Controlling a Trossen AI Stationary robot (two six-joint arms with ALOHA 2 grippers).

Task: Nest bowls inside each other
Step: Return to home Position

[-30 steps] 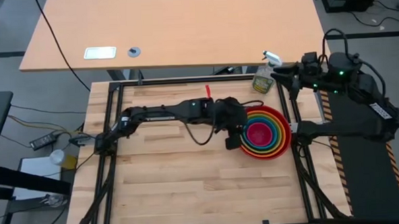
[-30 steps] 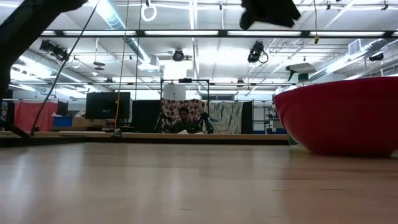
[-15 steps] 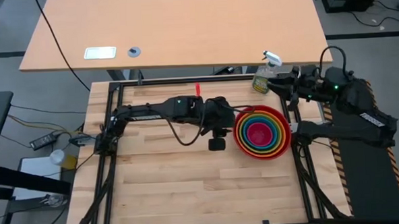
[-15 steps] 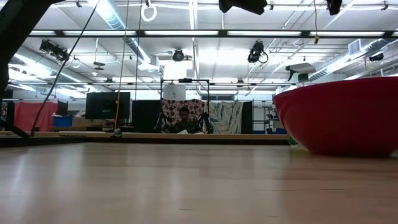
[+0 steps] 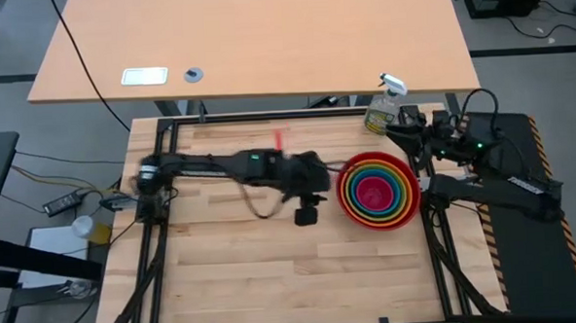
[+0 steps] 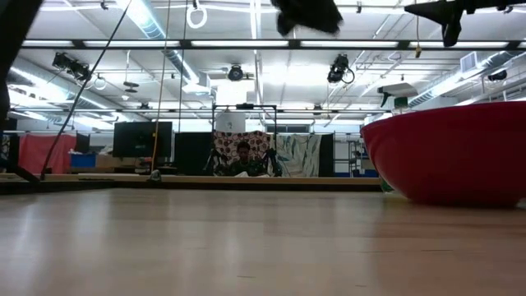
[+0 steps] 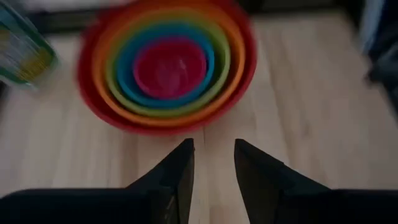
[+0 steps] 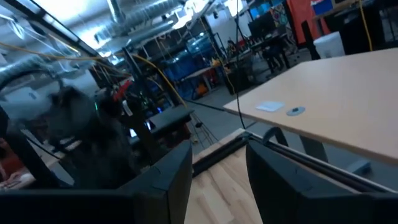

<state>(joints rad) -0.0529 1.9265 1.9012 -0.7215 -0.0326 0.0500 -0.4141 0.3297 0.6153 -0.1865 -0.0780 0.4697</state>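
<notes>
Five bowls sit nested one inside another on the wooden table's right part: the red bowl (image 5: 346,186) outermost, then orange, lime green and blue, with the pink bowl (image 5: 374,192) in the middle. The stack shows ahead of my left fingers in the left wrist view, pink bowl (image 7: 169,67) centred, and the red bowl (image 6: 448,152) fills the low view's right. My left gripper (image 5: 319,194) (image 7: 214,155) hangs open just left of the stack, slanting down toward it, holding nothing. My right gripper (image 5: 399,127) (image 8: 217,165) is open and roughly level at the far right corner.
A clear spray bottle (image 5: 381,111) with a white trigger stands at the table's far right corner, close to my right gripper. The black frame rails (image 5: 164,216) run along the table's edges. Bare wood (image 5: 254,270) lies left of and nearer than the stack.
My left gripper has drawn back from the bowl stack toward the table's left edge, staying open with nothing in it. My right arm has folded back and sunk at the far right corner, its gripper tipping toward level. The bowls have not moved.
</notes>
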